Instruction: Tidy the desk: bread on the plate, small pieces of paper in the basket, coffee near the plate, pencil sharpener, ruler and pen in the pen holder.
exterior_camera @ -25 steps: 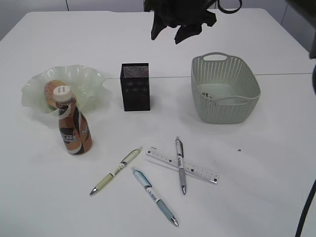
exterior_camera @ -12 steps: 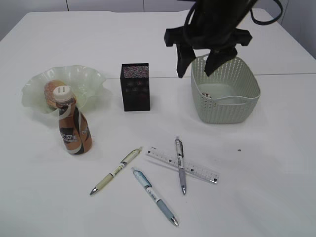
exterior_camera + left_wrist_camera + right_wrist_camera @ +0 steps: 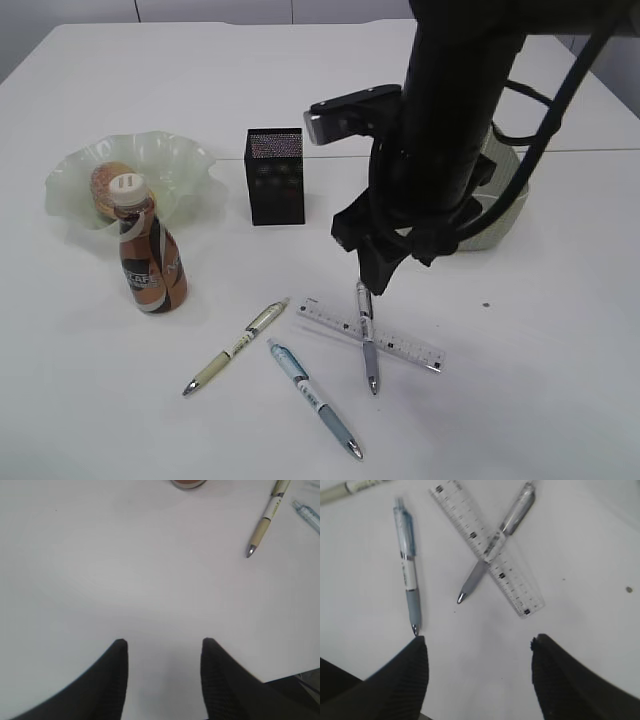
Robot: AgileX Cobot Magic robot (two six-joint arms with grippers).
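- Left gripper (image 3: 162, 652): jaws apart, empty, above bare table (image 3: 125, 580); the bottle base is cropped at the top edge.
- Right gripper (image 3: 477, 652): jaws spread, empty; its arm hides most of the basket (image 3: 505, 215).
- Just ahead of it, a grey pen (image 3: 497, 540) lies crossed over a clear ruler (image 3: 512, 585).

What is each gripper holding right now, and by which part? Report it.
Nothing is held. The right gripper hangs open above the grey pen crossing the ruler. The left gripper is open over bare table.
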